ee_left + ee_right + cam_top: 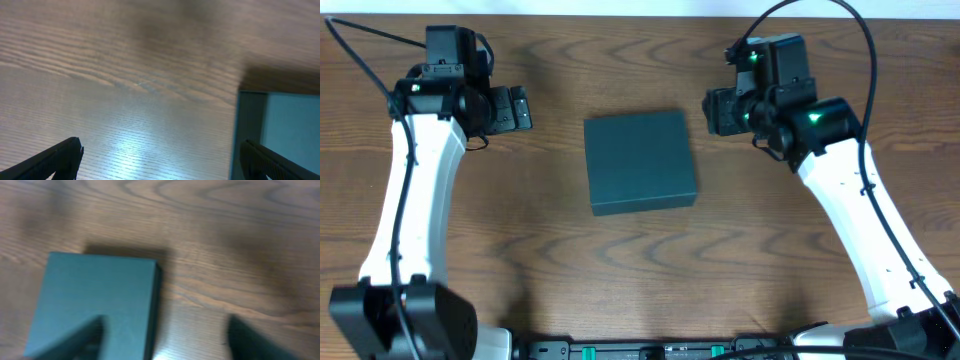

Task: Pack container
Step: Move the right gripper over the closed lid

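Note:
The container (640, 160) is a dark teal square box lying shut in the middle of the table. My left gripper (520, 108) hangs to its left, jaws wide open and empty. In the left wrist view (161, 150) bare wood lies between the fingers, and the container (290, 130) shows behind the right finger. My right gripper (713, 110) hovers off the box's far right corner. The right wrist view is blurred; its gripper (166, 330) has the fingers apart, holding nothing, with the container (95, 300) edge below them.
The wooden table (640, 270) spreads around the box. Both white arms run from the front corners toward the back. A dark rail (640, 350) lies along the front edge.

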{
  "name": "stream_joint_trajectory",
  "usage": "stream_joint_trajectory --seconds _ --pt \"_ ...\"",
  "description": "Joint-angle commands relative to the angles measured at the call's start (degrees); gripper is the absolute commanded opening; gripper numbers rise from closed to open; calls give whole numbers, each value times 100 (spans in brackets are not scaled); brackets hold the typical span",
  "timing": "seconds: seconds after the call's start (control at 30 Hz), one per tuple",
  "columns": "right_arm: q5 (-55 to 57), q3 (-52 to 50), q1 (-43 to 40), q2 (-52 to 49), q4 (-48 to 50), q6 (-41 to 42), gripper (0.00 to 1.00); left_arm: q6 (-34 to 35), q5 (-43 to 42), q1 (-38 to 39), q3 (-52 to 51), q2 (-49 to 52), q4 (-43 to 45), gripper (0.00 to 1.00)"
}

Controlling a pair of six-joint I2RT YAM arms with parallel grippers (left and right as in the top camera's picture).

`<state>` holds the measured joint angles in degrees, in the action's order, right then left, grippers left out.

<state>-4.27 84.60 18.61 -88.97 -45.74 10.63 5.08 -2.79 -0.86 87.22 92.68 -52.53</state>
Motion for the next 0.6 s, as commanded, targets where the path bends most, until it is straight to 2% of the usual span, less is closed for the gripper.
stream_joint_trajectory --seconds 0.0,0.03,0.1,0.33,0.57 --pt "-11 85 328 48 -37 295 18 -11 52 74 -166 -511 -61 99" --pt "-9 85 444 46 -35 332 11 -11 52 87 -234 -649 -76 99" --pt "48 85 691 46 -15 328 2 -13 52 103 -365 -914 -83 99" --pt "1196 83 1580 -212 11 328 1 -13 94 105 -914 -1589 -26 99" --pt "1110 79 1823 -1174 22 378 1 -13 94 105 -1211 -1628 83 99"
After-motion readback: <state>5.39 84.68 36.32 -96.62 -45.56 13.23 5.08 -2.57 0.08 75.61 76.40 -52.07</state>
